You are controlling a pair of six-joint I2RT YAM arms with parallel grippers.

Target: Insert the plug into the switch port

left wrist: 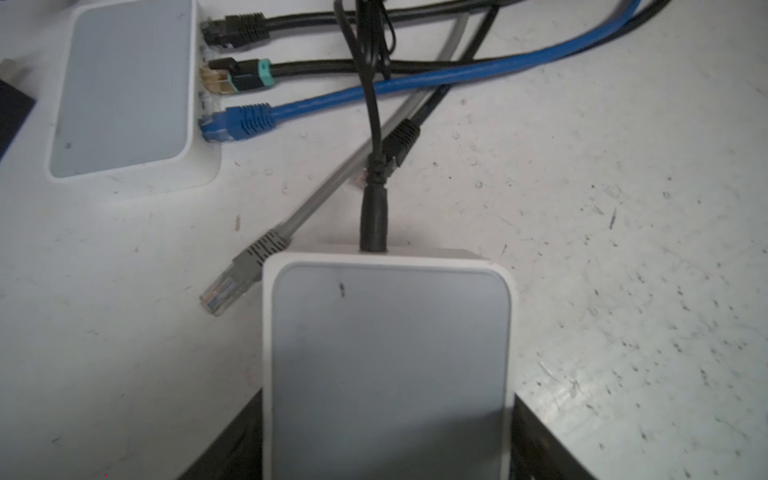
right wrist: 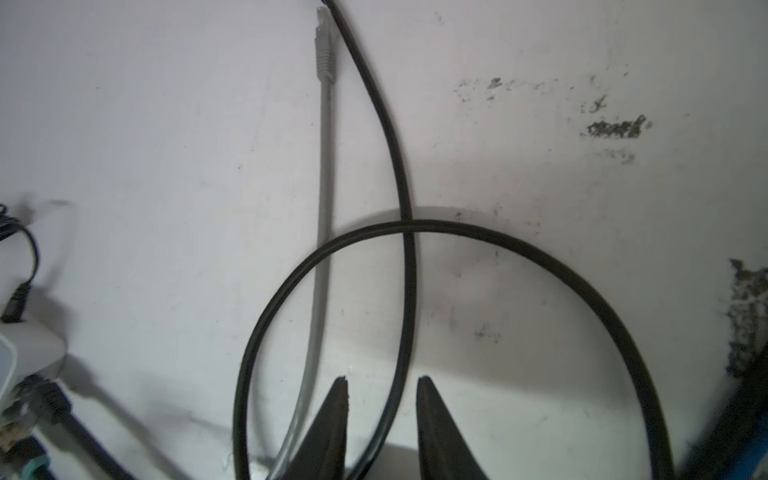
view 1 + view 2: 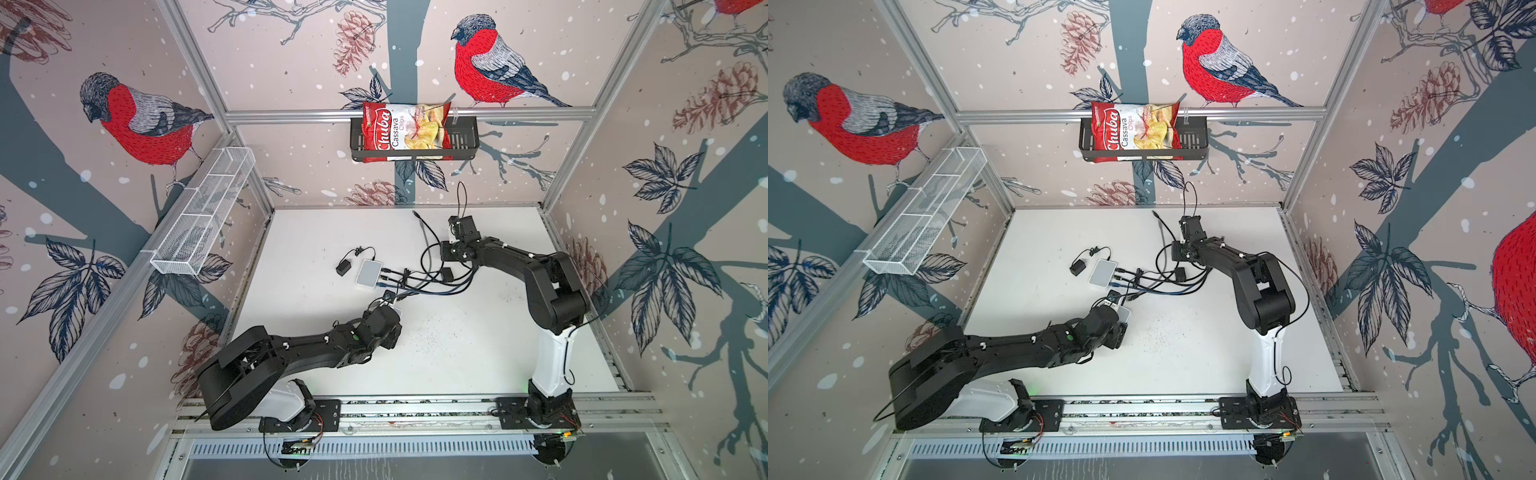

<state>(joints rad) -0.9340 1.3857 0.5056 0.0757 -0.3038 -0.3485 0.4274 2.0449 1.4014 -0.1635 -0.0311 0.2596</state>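
Top views both give the big picture: a white table boxed in by aluminium rails and bird wallpaper. The left arm is based at 7 o'clock. The right arm is based at 5 o'clock, with its wrist over about 1 o'clock. Bare table shows from 3 round to 6 o'clock, while a cable tangle crowds the middle. On the back wall at 12 o'clock, a black basket holds a red bag reading "Chuba Cassava Chips". A white wire basket hangs on the wall at 10 o'clock.

The wrist cams show what the top views hide. In the left wrist view, the left gripper has its fingers clamped on the sides of a white switch. A black power plug sits in that switch's far edge. The grey plug lies loose on the table just beside the switch's corner, in no port. The second switch, around 10 o'clock of table centre, carries three plugs: black, teal-booted and blue.

In the right wrist view, the right gripper has its fingers apart, straddling a black cable. I can't tell whether they touch it. The far grey plug lies well apart from the fingertips.
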